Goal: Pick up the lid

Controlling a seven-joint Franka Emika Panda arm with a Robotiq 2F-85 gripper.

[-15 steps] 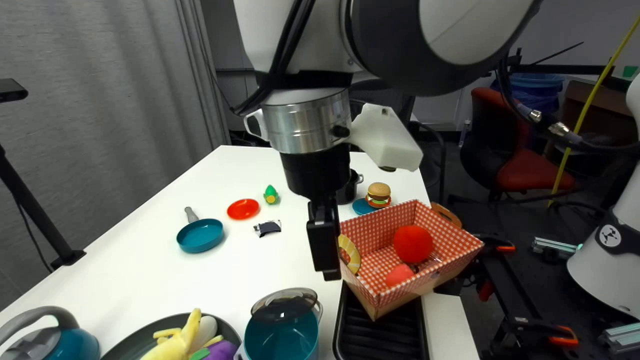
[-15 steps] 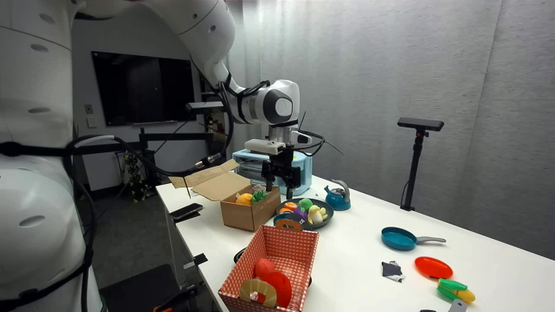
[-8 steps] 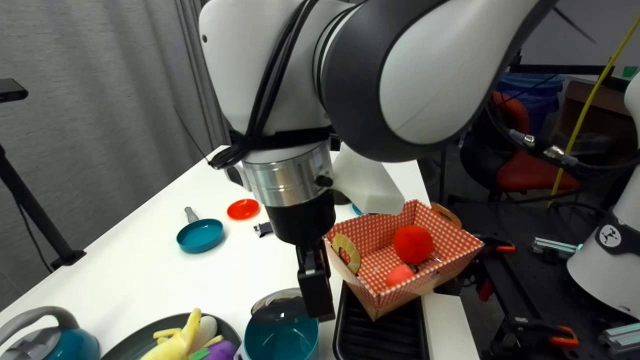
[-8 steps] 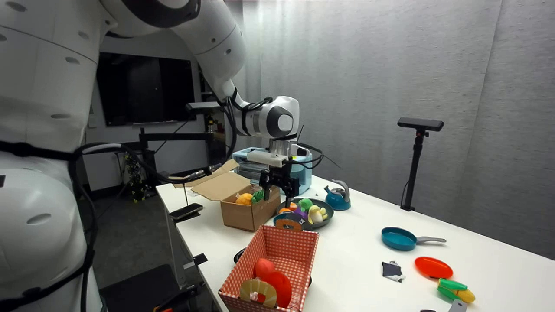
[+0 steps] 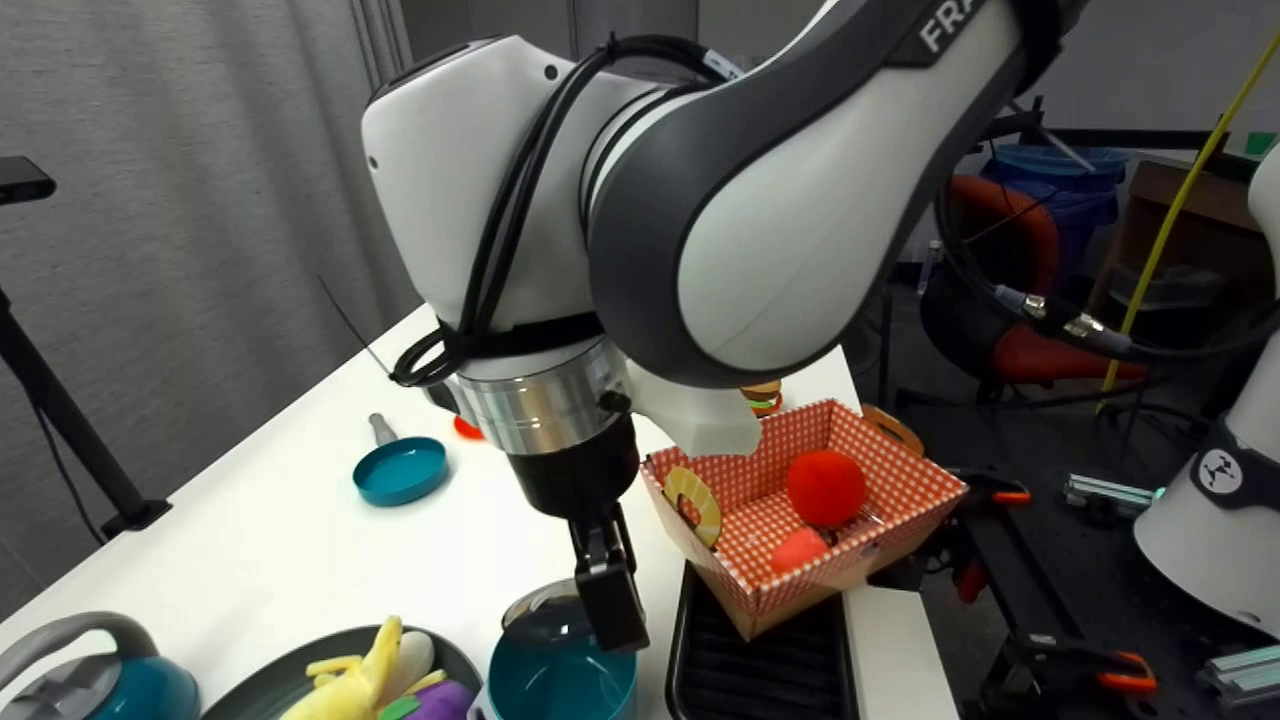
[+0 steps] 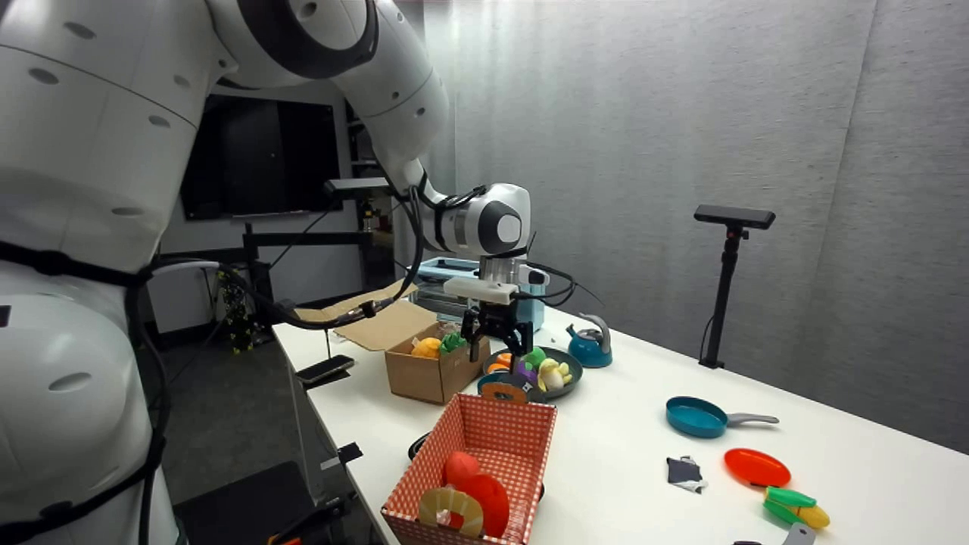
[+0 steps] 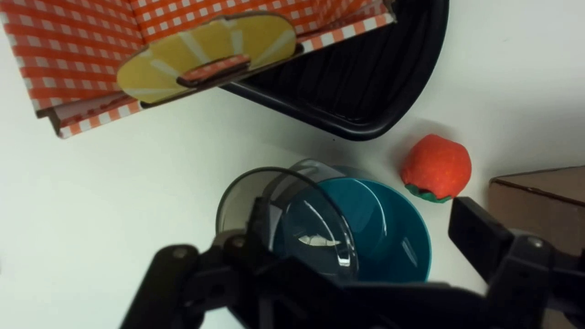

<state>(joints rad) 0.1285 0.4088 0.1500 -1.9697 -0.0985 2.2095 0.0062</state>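
The lid (image 5: 545, 612) is round, dark, glassy and thin-rimmed. It sits tilted over one side of the open teal pot (image 5: 575, 682). In the wrist view the lid (image 7: 315, 214) looks see-through and overlaps the pot (image 7: 393, 228) and its handle. My gripper (image 7: 368, 221) is open and empty, with its fingers wide apart. One finger overlaps the lid in that view; the other is beyond the pot's far side. In an exterior view the gripper (image 6: 497, 354) hangs above the pot area. A fingertip covers part of the lid in an exterior view; I cannot tell whether it touches.
A red checkered basket (image 5: 905, 500) stands beside a black ridged tray (image 5: 765, 660). A red toy fruit (image 7: 436, 167) lies by the pot. A cardboard box (image 6: 424, 378), a grey pan (image 6: 571, 378) of toy food and a teal kettle (image 6: 590, 350) are nearby.
My gripper has moved down toward the pot and lid, shifting left in an exterior view. It stays open. The lid, pot and other objects have not moved.
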